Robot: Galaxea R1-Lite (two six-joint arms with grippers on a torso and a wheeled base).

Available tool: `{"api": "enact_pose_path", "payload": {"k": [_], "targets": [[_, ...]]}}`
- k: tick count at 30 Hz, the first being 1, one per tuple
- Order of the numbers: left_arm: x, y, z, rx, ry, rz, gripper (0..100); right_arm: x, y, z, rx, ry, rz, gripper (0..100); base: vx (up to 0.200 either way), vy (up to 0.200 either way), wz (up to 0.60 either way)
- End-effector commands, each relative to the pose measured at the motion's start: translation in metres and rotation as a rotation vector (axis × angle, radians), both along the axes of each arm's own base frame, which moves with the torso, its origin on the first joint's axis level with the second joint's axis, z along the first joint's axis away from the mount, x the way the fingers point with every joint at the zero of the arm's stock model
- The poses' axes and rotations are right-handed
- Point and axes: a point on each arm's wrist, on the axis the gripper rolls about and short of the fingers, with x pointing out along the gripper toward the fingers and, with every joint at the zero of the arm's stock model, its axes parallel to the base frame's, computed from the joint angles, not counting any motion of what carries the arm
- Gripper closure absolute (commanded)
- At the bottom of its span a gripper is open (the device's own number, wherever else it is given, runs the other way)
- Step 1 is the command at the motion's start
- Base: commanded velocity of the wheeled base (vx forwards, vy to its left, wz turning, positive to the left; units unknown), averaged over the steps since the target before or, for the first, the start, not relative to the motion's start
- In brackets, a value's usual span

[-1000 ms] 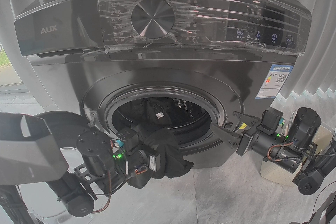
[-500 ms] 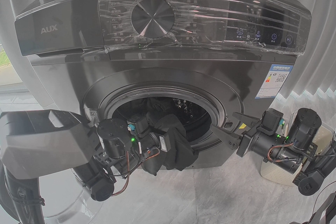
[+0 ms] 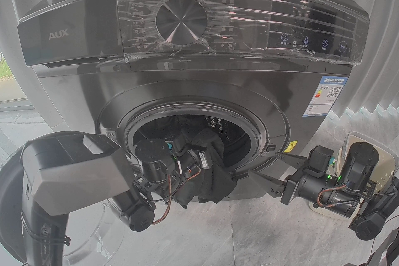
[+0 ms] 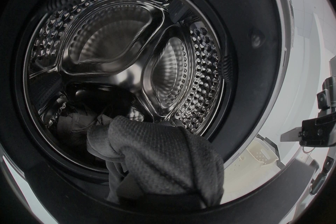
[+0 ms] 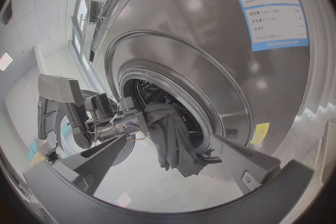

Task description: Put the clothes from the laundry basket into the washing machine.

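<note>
Clothing in hand is one dark garment (image 3: 214, 179), bunched at the left gripper (image 3: 198, 145) right in the mouth of the washing machine (image 3: 216, 84). Its upper part lies just inside the round opening, while a long fold hangs down over the rim (image 3: 259, 136) and outside the front. The gripper's fingers are buried in the fabric. Since the cloth hangs from them, they read as clamped on it. Deeper in the drum (image 4: 115, 42), other dark clothes (image 4: 70, 123) lie at the bottom.

The step in hand looks like feeding this piece in. To do it well, the arm should carry the bunch well past the rim and low toward the pile before letting go. That way the hanging fold is dragged in over the lip rather than left draped outside, where it could slide out or catch in the door.

The right gripper (image 3: 264, 165) hovers beside the machine's lower right front, fingers (image 3: 266, 181) wide apart and holding nothing. It is near the cream laundry basket (image 3: 384, 161), which sits on the grey tiled floor (image 3: 270, 233). The glass door (image 3: 10, 204) stands swung open on the left. A pale pleated curtain (image 3: 382, 71) hangs to the right, and a window (image 3: 8, 84) shows at far left.
</note>
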Motion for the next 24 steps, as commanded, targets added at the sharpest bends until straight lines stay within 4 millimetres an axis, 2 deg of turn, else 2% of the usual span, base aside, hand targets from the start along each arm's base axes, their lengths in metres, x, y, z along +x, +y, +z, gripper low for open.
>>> {"api": "enact_pose_path", "payload": {"k": [1, 8, 24], "targets": [[0.008, -0.006, -0.015, 0.007, 0.012, 0.007, 100, -0.004, 0.001, -0.004, -0.015, 0.012, 0.015, 0, 0.000, 0.000, 0.00], [0.033, -0.017, -0.013, -0.032, -0.017, 0.038, 100, -0.006, 0.000, -0.006, -0.033, 0.014, 0.017, 0, 0.000, 0.000, 0.00], [0.062, -0.033, -0.018, -0.048, -0.017, 0.070, 100, -0.008, -0.001, -0.008, -0.041, 0.026, 0.020, 0, 0.000, 0.000, 0.00]]}}
